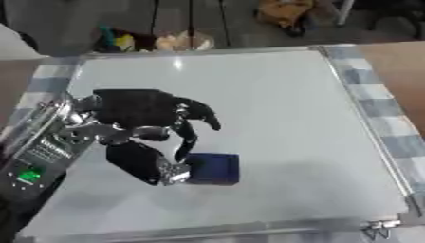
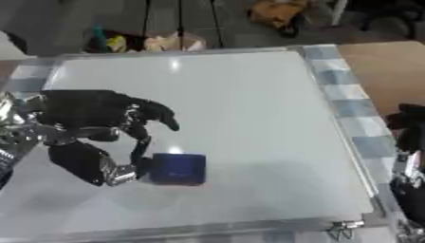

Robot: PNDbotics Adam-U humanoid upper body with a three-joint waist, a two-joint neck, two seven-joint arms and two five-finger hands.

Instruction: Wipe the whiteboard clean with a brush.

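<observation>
Whiteboard [image 1: 274, 118] — flat on checked cloth, cluttered floor beyond.
Left hand [image 1: 145, 128] arched over it, thumb and curled fingers near blue brush [image 1: 214, 168]; right hand [image 2: 408, 137] — state unclear.

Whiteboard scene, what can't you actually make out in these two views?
- Blue brush: its near-left side is hidden by the left robot hand in both views.
- Whiteboard: any faint marks are blurred out; glare on top.
- Right robot hand: cut off by the right edge of the right eye view, absent from the left eye view; its pose is unclear.
- Clutter beyond the board: too blurred to identify.
</observation>
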